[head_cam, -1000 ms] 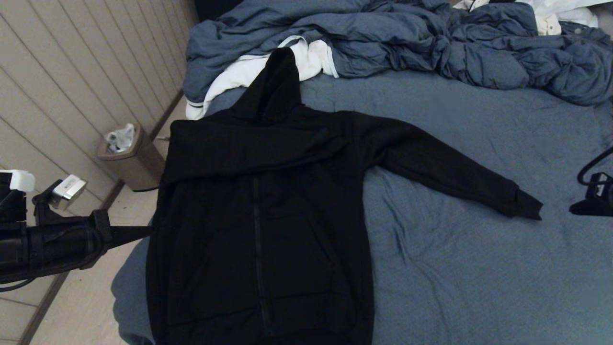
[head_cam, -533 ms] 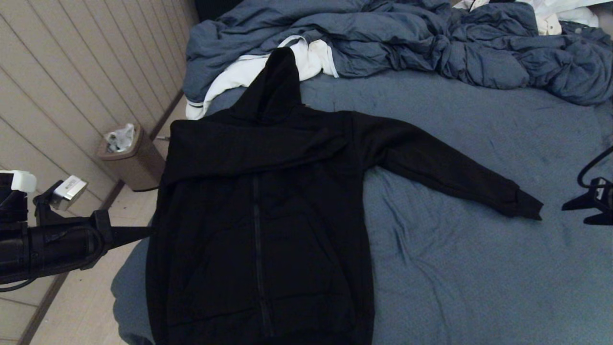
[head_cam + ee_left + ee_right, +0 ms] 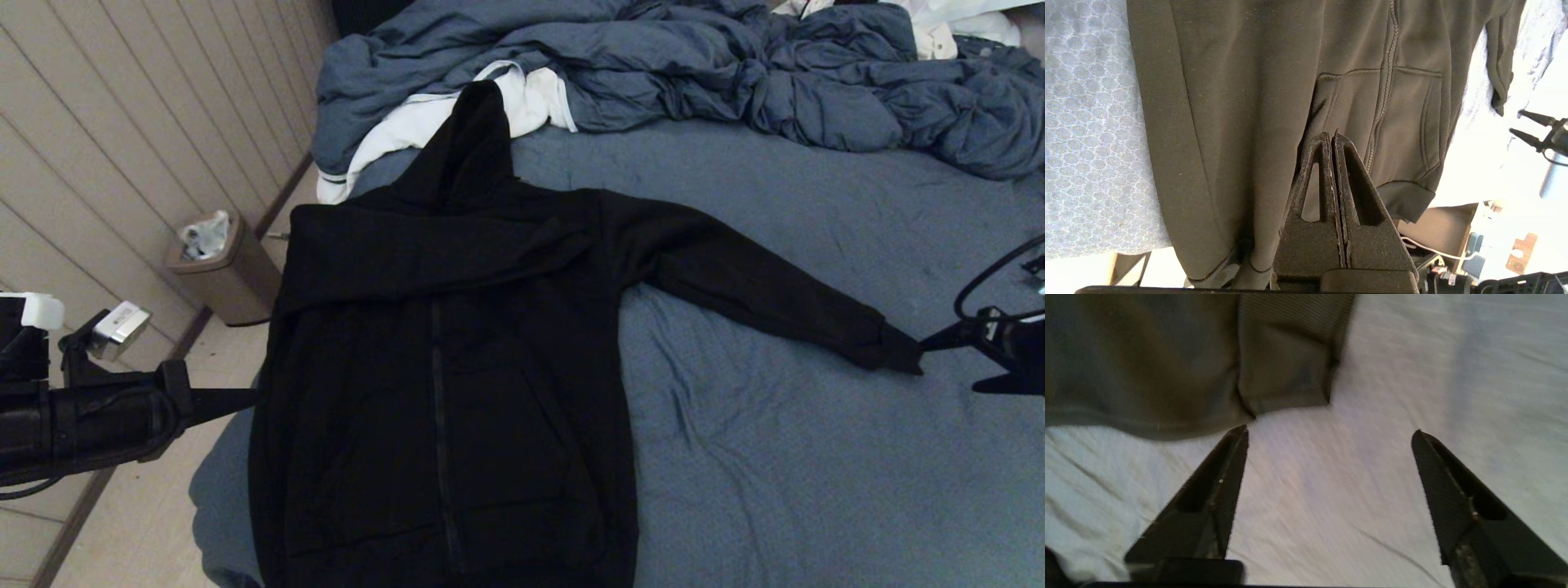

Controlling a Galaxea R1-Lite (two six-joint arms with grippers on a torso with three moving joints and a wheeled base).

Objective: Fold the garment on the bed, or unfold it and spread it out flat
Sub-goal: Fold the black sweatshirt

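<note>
Right gripper (image 3: 951,363) hung low over the bed (image 3: 816,457) at the right edge, its two fingers (image 3: 1224,486) spread wide with nothing between them, one tip just beside the ribbed cuff (image 3: 1286,355) of the garment (image 3: 449,367). That black hooded sweatshirt lay front-up on the left half of the slate-blue sheet, hood toward the far side, zipper closed, one sleeve folded across the chest and the other stretched out to the right. Left gripper (image 3: 1333,136) sat at the near left side of the bed with its fingers pressed together, holding nothing, beside the sweatshirt's left edge. A rumpled duvet (image 3: 735,73) and white cloth (image 3: 424,122) lay at the far end.
</note>
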